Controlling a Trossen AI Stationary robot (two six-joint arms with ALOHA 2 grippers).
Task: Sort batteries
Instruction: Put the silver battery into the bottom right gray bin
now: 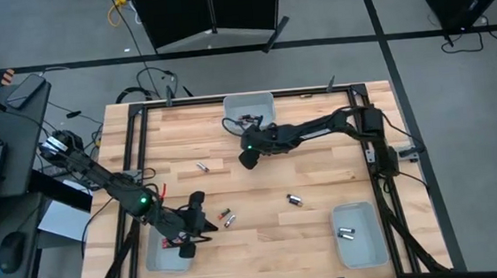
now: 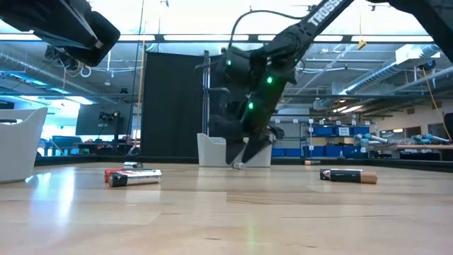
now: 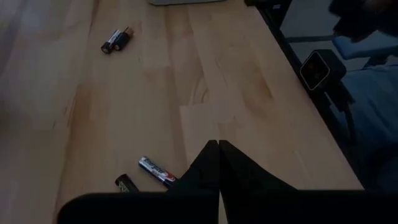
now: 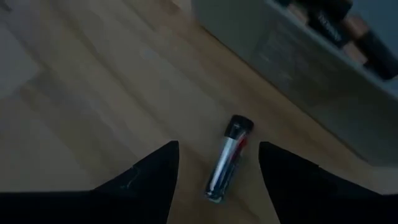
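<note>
The near edge of the table (image 1: 266, 244) had two trays: the left tray (image 1: 156, 260) with something red-and-black in it, and the right tray (image 1: 361, 246) holding a couple of grey batteries (image 1: 345, 233). The left claw (image 1: 199, 216) hovered just beside the left tray, its fingers pressed together with nothing visible between them in the wrist view. Right next to it lay a pair of batteries (image 1: 227, 219), one silver and red, one dark. A bit farther in sat a silver battery and a black one (image 1: 294, 200), lying near the middle side by side, and another small one (image 1: 203, 167) was off toward the left. Farther back, the right claw (image 1: 248, 159) was down low at the wood with its fingers spread wide around a silver battery (image 4: 227, 159), not touching it, so nothing grabbed. Just behind that was the far tray (image 1: 250, 108), which already had a few dark cells in it. So I'd guess the sorting was maybe halfway: three trays each with something in them, about seven batteries loose on the table.
</note>
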